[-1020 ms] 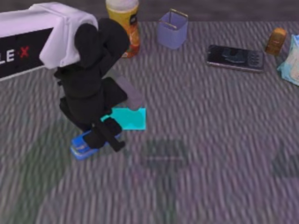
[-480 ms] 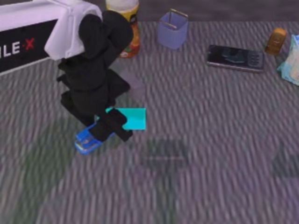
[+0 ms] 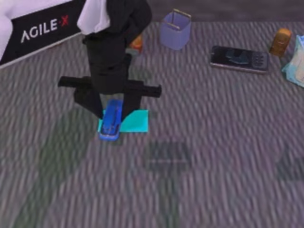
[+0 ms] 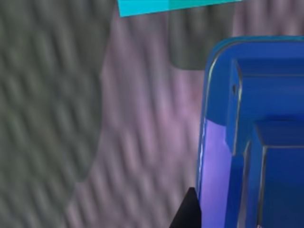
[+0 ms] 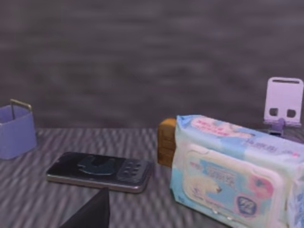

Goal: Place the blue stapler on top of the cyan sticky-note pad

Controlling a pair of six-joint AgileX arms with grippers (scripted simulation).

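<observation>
The left arm reaches in from the far left of the table. Its tool is closed on the blue stapler, which hangs over the left edge of the cyan sticky-note pad. The step in hand appears to be the carry-over. The next move calls for a small shift right to centre the stapler, then lowering and release. Whether the stapler touches the pad cannot be told. The arm hides the pad's far-left corner. The left wrist view shows only the stapler's end. The right arm is parked outside the top view.
</observation>
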